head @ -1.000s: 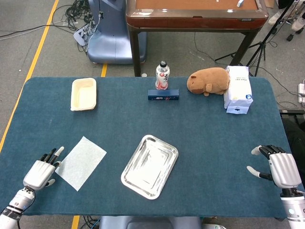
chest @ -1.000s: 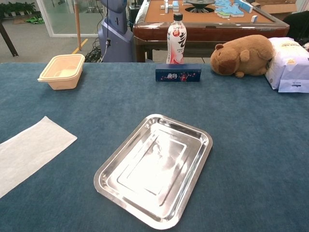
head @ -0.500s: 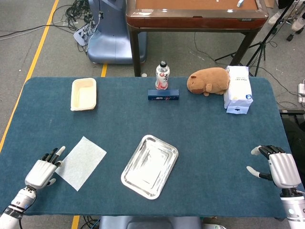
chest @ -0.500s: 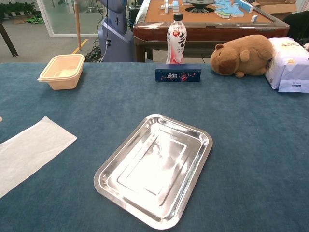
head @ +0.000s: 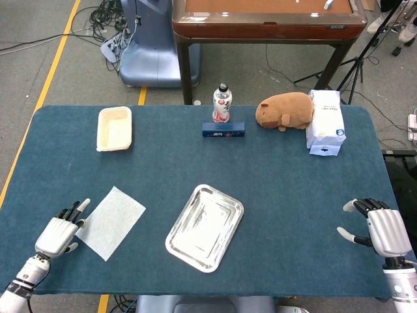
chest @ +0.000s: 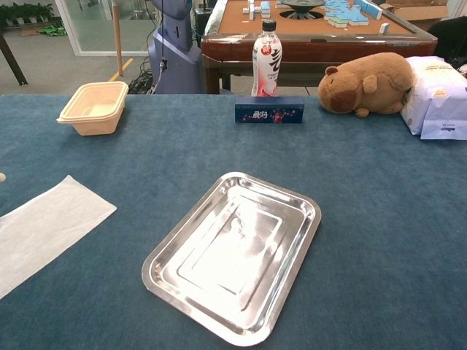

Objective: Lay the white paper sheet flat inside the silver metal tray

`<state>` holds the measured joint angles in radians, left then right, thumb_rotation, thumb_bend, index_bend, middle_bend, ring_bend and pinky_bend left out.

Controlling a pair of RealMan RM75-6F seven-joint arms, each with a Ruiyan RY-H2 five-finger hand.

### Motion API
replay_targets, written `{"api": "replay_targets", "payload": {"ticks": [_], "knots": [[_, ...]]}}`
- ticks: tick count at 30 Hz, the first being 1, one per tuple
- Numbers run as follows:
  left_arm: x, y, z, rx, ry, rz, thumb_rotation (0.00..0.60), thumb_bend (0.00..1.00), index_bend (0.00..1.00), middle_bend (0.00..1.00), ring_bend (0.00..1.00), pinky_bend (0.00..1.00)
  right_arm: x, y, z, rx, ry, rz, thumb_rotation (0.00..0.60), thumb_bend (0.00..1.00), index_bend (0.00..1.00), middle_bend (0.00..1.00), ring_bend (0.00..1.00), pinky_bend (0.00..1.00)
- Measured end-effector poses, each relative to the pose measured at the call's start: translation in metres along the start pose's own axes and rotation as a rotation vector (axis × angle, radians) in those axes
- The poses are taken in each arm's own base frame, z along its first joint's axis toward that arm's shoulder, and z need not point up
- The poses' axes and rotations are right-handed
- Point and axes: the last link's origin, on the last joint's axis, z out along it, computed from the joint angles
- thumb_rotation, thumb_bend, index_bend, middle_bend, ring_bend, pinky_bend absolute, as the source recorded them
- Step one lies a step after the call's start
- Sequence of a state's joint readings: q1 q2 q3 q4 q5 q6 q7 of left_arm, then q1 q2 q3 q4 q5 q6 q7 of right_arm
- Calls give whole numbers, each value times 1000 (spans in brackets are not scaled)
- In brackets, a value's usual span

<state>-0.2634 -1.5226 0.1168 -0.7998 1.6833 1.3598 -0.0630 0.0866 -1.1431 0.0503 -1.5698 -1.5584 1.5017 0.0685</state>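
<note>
The white paper sheet (head: 111, 222) (chest: 45, 230) lies flat on the blue table cloth, left of the silver metal tray (head: 227, 207) (chest: 306, 205), which holds nothing. My left hand (head: 58, 232) hovers at the sheet's left edge with its fingers spread and nothing in them; only a fingertip of it shows at the left border of the chest view. Far to the right, near the table's front right corner, my right hand (head: 379, 228) is open and holds nothing.
At the back stand a beige food container (head: 115, 128), a drink bottle (head: 222, 102), a small blue box (head: 223, 130), a brown plush animal (head: 285, 110) and a white packet (head: 325, 121). A wooden table (head: 267, 19) stands beyond the cloth.
My left hand has crept slightly right and forward toward the sheet; a fingertip now shows at the chest view's left edge. The right hand has stayed still.
</note>
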Motion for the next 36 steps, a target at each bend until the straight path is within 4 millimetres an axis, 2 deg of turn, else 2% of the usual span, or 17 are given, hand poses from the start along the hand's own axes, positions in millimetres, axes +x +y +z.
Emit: {"api": "replay_targets", "payload": {"ticks": [36], "knots": [[-1,1,5,8,33,-92,600,119,498,0,0,219,-1,0,0,-1,-4,-2,600,57,476,493,395,421]]}}
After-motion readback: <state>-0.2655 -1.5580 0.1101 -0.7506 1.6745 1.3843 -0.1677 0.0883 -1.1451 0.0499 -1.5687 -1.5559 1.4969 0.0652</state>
